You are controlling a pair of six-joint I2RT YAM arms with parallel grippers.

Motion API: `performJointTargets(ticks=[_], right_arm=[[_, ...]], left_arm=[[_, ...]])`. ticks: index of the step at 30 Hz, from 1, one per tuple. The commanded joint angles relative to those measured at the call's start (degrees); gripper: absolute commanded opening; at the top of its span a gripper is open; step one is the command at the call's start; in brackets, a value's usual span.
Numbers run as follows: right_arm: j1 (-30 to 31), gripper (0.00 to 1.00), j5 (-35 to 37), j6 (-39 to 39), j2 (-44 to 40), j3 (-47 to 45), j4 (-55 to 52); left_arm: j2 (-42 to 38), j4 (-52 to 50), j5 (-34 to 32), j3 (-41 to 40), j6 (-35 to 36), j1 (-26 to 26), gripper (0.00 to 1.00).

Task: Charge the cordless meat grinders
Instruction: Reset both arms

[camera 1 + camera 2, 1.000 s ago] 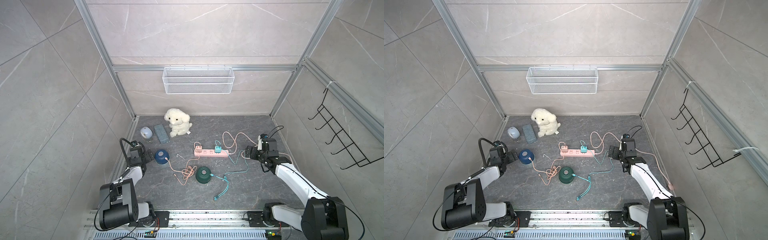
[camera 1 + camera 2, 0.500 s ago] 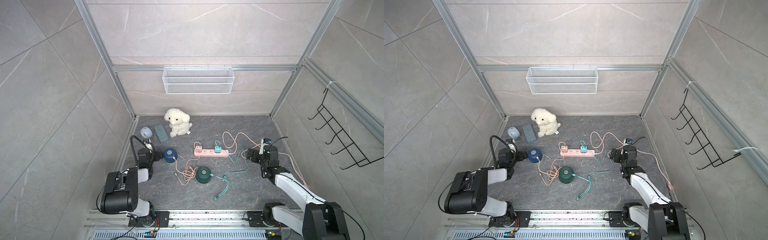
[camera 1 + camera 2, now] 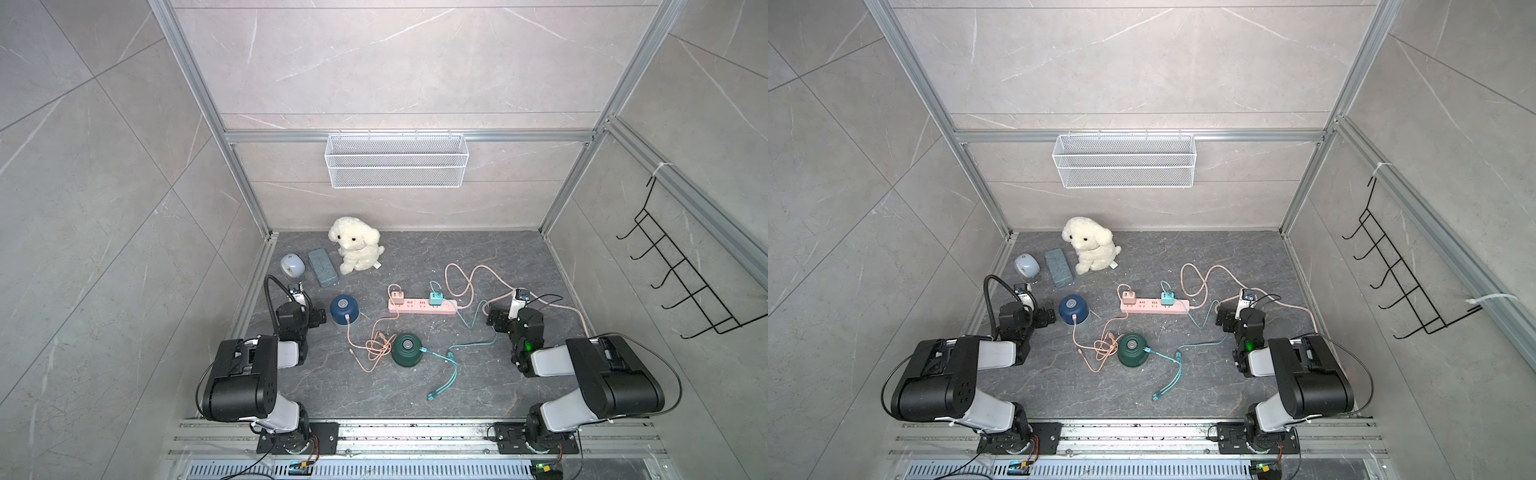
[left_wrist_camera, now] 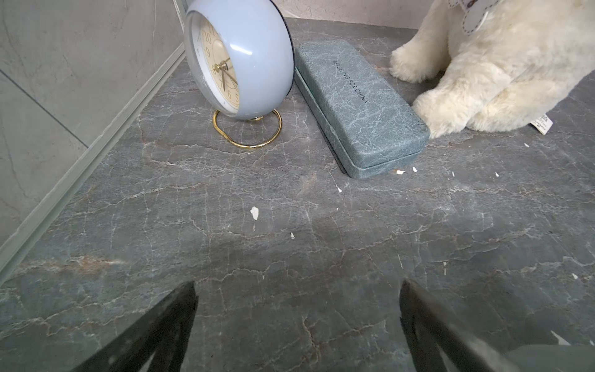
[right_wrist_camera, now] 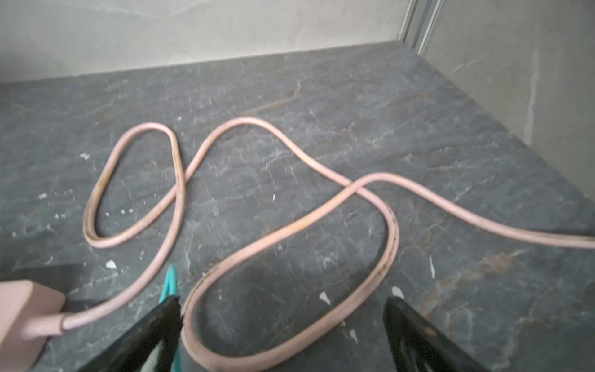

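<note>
The navy cordless meat grinder (image 3: pixel 345 309) (image 3: pixel 1073 309) stands at the left of the floor with a thin pink cable (image 3: pixel 357 347) plugged into its side. The dark green grinder (image 3: pixel 407 349) (image 3: pixel 1133 350) stands mid-floor with a teal cable (image 3: pixel 451 361) plugged in. My left gripper (image 3: pixel 300 309) (image 4: pixel 297 290) rests low, just left of the navy grinder, open and empty, facing the back. My right gripper (image 3: pixel 513 311) (image 5: pixel 283 302) rests low at the right, open, over a loop of thick pink cord (image 5: pixel 289 225) that lies on the floor.
A pink power strip (image 3: pixel 422 306) holds a pink adapter (image 3: pixel 397 297) and a teal adapter (image 3: pixel 436 298). A pale blue clock (image 4: pixel 238 58), a grey-blue case (image 4: pixel 357 106) and a white plush dog (image 3: pixel 355 249) stand at the back left. A wire basket (image 3: pixel 395 166) hangs on the back wall.
The right gripper has come down lower. The left gripper has stayed by the navy grinder's side and turned toward the back. The navy grinder stands a little farther right.
</note>
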Motion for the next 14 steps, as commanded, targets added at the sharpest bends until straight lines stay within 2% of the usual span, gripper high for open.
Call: performJointTargets(ticks=[1,2,4,6,8,14], right_arm=[[3.4,1.00,5.8,-3.6,0.8,4.7,2.7],[3.7,1.00,6.0,-3.4,-0.8,5.5,-1.7],[3.7,1.00,5.9,-4.2,1.2,4.4,4.5],[3.8,1.00,5.6,-3.7,-0.2,5.0,0.3],[3.8,1.00,5.5,-4.3,0.8,4.6,3.4],[3.6,1.00,3.9,-4.4,0.6,5.2,1.8]], left_arm=[[-0.6,3.7,0.6,1.0,1.4,0.1,1.00],[-0.7,3.2,0.6,1.0,1.2,0.1,1.00],[-0.6,3.4,0.5,1.0,1.3,0.1,1.00],[-0.6,3.6,0.6,1.0,1.3,0.1,1.00],[-0.7,3.4,0.6,1.0,1.3,0.1,1.00],[-0.7,3.4,0.6,1.0,1.3,0.1,1.00]])
